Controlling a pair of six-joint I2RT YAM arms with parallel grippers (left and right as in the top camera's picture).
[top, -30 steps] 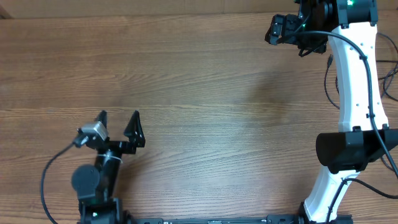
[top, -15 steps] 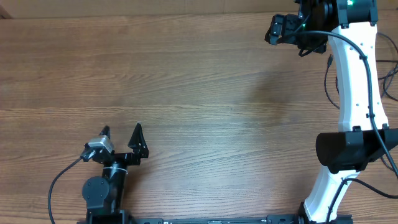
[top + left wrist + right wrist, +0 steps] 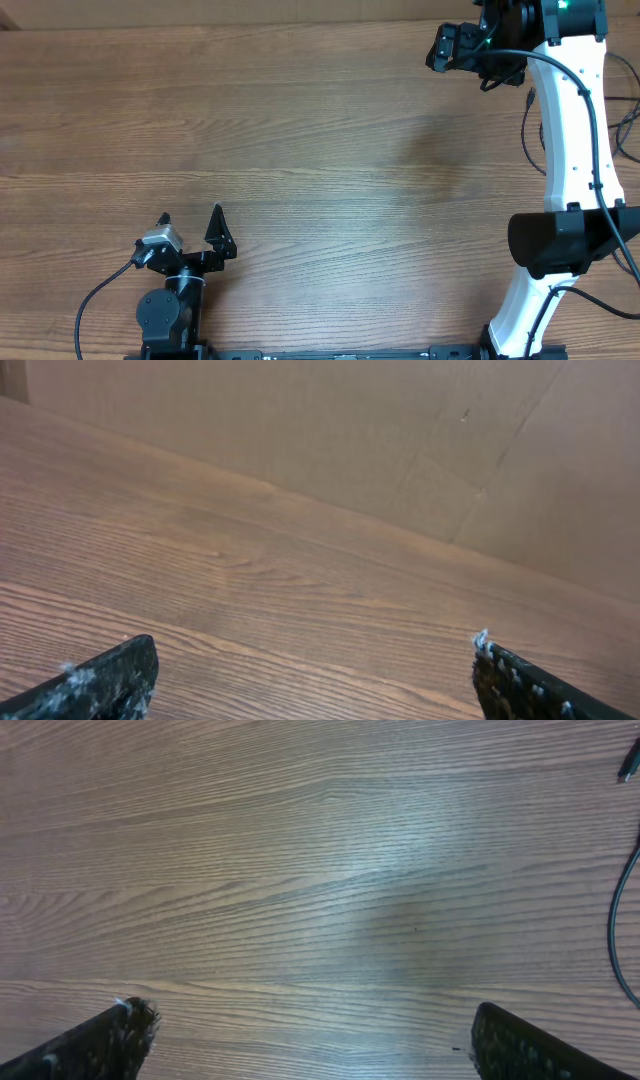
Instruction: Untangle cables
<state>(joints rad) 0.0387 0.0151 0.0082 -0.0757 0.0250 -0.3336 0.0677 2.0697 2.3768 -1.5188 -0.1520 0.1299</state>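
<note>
**Both grippers wide open, cables off at the right edge**

We see a wood-grain table (image 3: 300, 130) filling the overhead view. The white right arm (image 3: 570, 130) reaches from the near right edge to the far right corner. Its right gripper (image 3: 310, 1012) hangs over the wood with jaws wide apart and nothing between them. The smaller black left arm (image 3: 165, 310) sits at the near left. The left gripper (image 3: 190, 213) points toward the far side, jaws likewise spread with nothing between them. The cables (image 3: 613, 925) lie at the right edge of the right wrist view, well apart from both grippers. There we make out one thin dark cord curving on the table and a small plug end (image 3: 630, 763) farther along that edge.
</note>
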